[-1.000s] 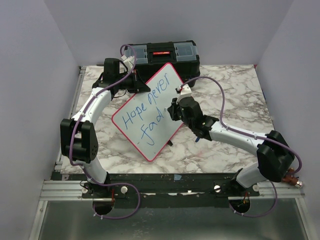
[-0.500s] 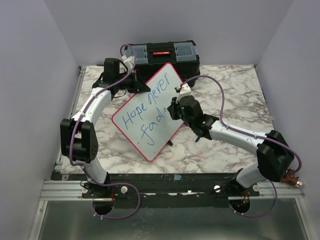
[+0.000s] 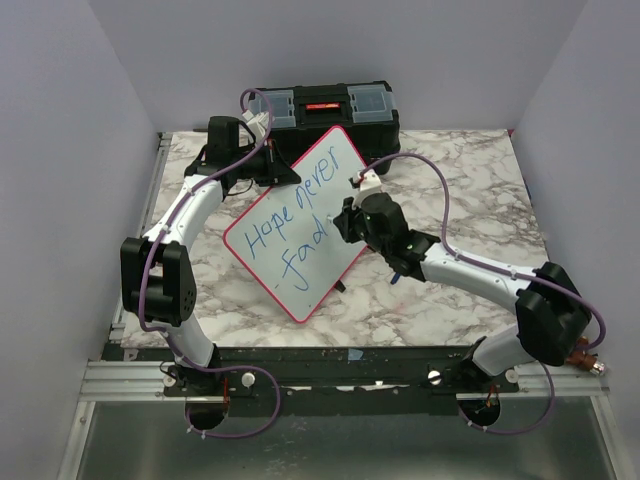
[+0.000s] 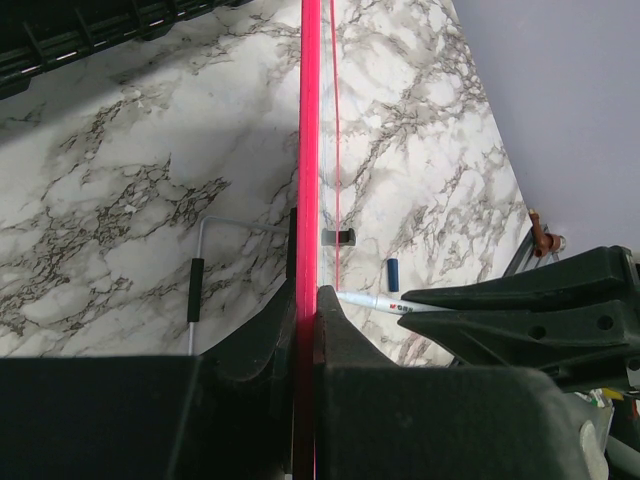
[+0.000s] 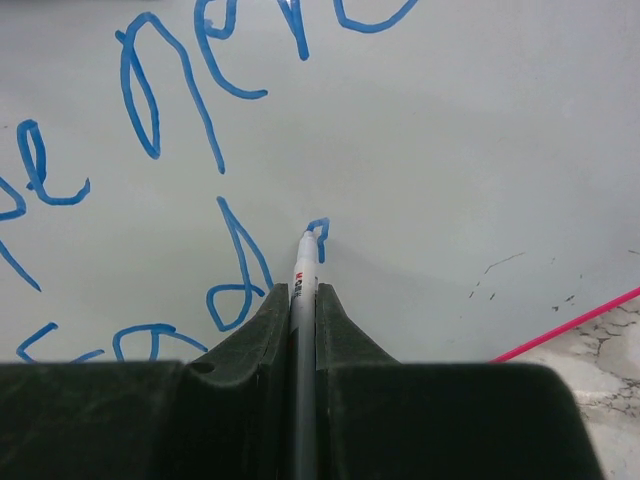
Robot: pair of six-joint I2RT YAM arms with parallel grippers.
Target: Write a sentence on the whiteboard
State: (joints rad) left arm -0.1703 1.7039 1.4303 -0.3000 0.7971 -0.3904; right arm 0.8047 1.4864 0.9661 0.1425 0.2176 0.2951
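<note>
Only wrist views show marker (image 5: 305,272) touching whiteboard (image 5: 460,140).

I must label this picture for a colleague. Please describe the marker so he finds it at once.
Find the whiteboard in the middle of the table. The right pincer grips the marker against its face. It is the only thin white pen there, tip on the last blue letter.

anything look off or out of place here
Mostly fine. The white board with a red-pink frame stands skewed to the edges of the marble tabletop, and a small blue pen cap lies loose beside it. Faint dark specks mark the board's corner.
</note>
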